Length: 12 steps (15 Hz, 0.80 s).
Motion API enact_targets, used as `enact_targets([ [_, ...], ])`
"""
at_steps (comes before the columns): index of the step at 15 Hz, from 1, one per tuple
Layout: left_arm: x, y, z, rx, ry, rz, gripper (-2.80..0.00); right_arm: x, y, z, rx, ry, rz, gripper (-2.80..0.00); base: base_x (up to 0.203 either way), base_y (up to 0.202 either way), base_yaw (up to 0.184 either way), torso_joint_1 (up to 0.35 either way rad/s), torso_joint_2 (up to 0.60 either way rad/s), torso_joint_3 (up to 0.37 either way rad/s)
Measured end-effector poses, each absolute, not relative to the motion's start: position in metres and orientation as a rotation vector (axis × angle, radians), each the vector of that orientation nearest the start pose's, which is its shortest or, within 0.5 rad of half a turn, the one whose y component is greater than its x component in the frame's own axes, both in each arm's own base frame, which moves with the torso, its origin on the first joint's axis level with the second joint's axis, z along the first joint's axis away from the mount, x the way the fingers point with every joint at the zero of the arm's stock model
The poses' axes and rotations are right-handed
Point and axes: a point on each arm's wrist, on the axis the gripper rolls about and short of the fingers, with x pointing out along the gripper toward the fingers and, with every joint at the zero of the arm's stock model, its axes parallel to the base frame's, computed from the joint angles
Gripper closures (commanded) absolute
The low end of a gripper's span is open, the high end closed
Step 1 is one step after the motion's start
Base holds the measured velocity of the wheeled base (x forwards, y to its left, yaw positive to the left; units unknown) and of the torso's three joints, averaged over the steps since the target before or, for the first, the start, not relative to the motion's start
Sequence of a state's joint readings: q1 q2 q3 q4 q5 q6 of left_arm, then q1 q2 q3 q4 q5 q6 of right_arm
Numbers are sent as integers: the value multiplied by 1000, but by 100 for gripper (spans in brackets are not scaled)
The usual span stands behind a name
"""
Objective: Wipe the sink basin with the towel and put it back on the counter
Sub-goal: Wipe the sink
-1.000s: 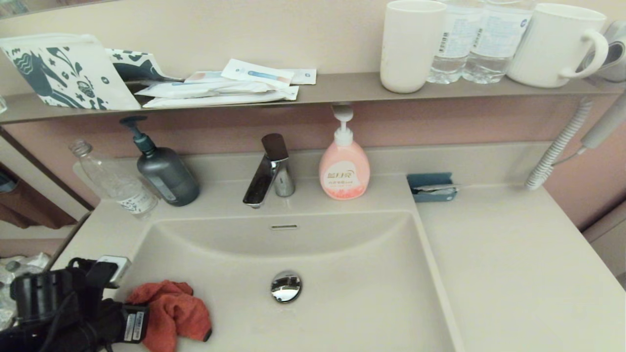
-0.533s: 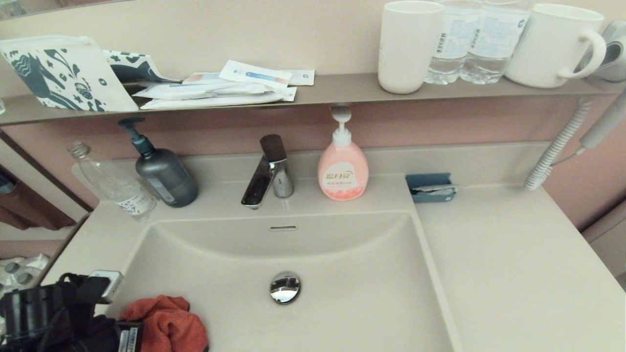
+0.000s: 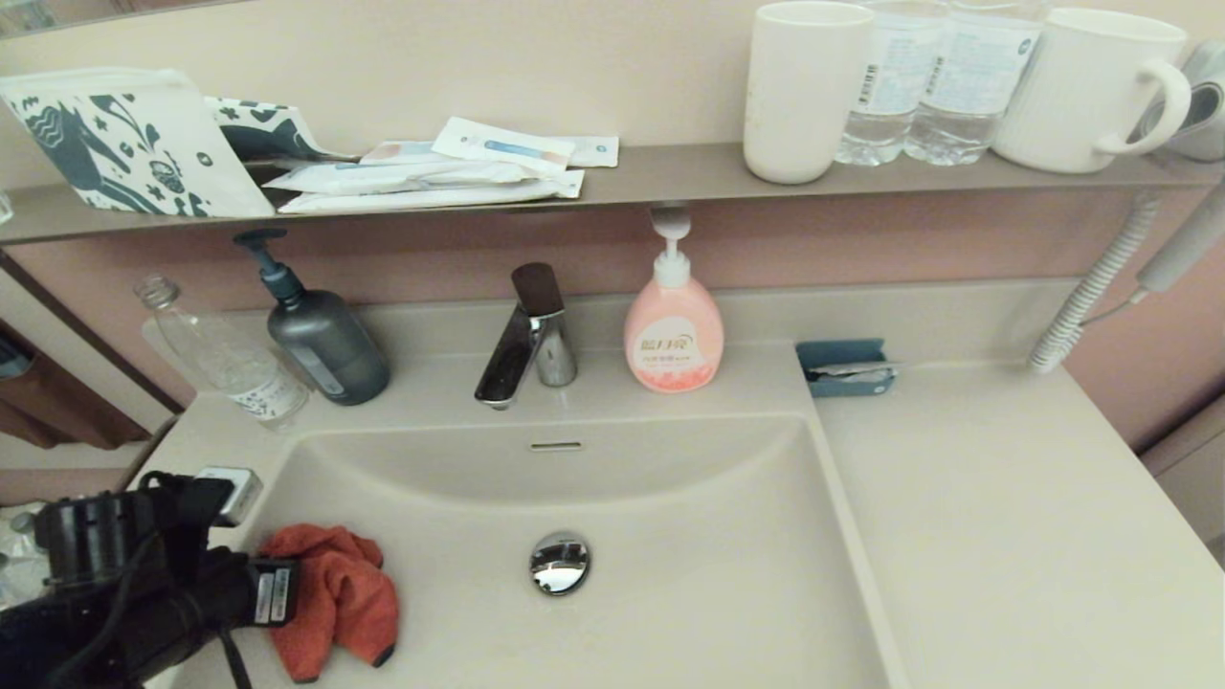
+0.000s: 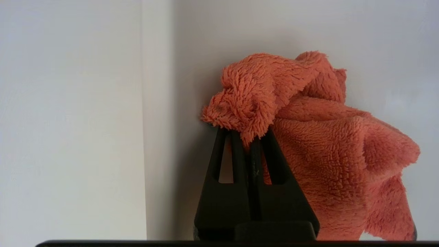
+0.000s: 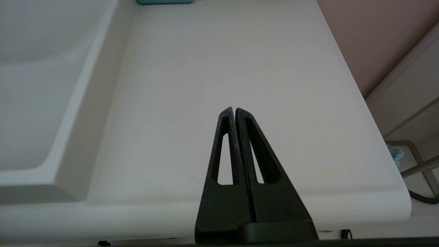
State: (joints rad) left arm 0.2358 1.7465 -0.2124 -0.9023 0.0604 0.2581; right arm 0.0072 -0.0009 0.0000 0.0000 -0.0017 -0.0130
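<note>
The orange-red towel (image 3: 335, 598) lies bunched against the left side of the beige sink basin (image 3: 689, 536), left of the chrome drain plug (image 3: 560, 562). My left gripper (image 3: 292, 598) reaches in from the near left and is shut on a fold of it. In the left wrist view the black gripper (image 4: 245, 132) pinches the fuzzy towel (image 4: 325, 154) close to the basin wall (image 4: 85, 120). My right gripper (image 5: 235, 109) is out of the head view. It hovers shut and empty over the counter (image 5: 223, 68), right of the basin.
Behind the basin stand a faucet (image 3: 522, 335), a pink soap bottle (image 3: 673, 330), a dark pump bottle (image 3: 321, 335) and a clear bottle (image 3: 225, 359). A blue holder (image 3: 847, 366) sits at the counter's (image 3: 1005, 517) back. A coiled cord (image 3: 1091, 287) hangs at right.
My left gripper dragged the towel toward the basin's near edge, then pushed it back away along the left side. The right arm has not moved.
</note>
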Motion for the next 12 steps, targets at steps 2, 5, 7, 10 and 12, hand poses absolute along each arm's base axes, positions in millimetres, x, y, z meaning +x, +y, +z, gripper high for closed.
enact_targets([
  [2, 228, 46, 70, 182, 612, 185, 0, -23, 0, 75, -13, -1, 6, 0, 0, 0, 0, 0, 0, 0],
  [5, 247, 37, 80, 142, 541, 170, 0, -23, 0, 75, -13, -1, 6, 0, 0, 0, 0, 0, 0, 0],
  [7, 252, 33, 86, 143, 510, 162, 0, -23, 0, 75, -13, -1, 6, 0, 0, 0, 0, 0, 0, 0],
  [10, 251, 22, 100, 130, 453, 154, 0, -23, 0, 75, -13, -1, 6, 0, 0, 0, 0, 0, 0, 0],
  [12, 248, 10, 116, 111, 400, 155, 0, -23, 0, 75, -13, -1, 6, 0, 0, 0, 0, 0, 0, 0],
])
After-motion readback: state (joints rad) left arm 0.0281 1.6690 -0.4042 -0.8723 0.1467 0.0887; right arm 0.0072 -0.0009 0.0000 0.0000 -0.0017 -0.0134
